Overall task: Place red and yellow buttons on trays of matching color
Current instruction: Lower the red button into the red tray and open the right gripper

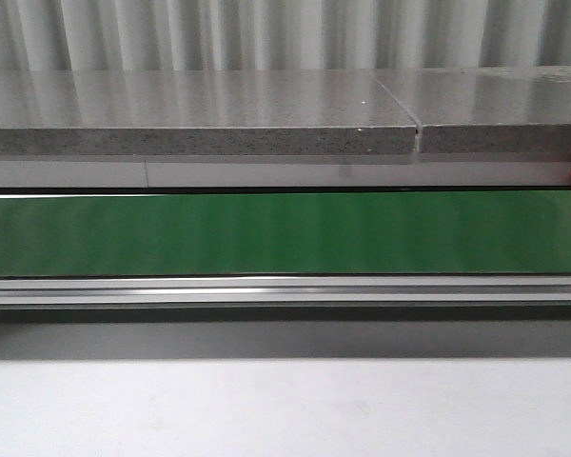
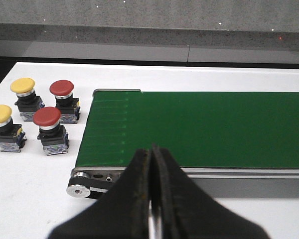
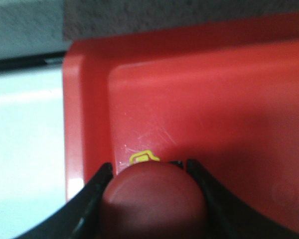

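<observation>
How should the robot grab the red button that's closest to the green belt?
Best guess: come straight down on the red button and pinch the narrower black body under its wide cap, which overhangs and should stop slipping. It stands upright, but the other red button sits close, so the left gripper needs care fitting between.

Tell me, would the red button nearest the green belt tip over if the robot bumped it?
Maybe. That red button looks top-heavy: a wide mushroom cap on a narrower body. Its blocky base sits flat, so a low nudge would probably slide it instead.
</observation>
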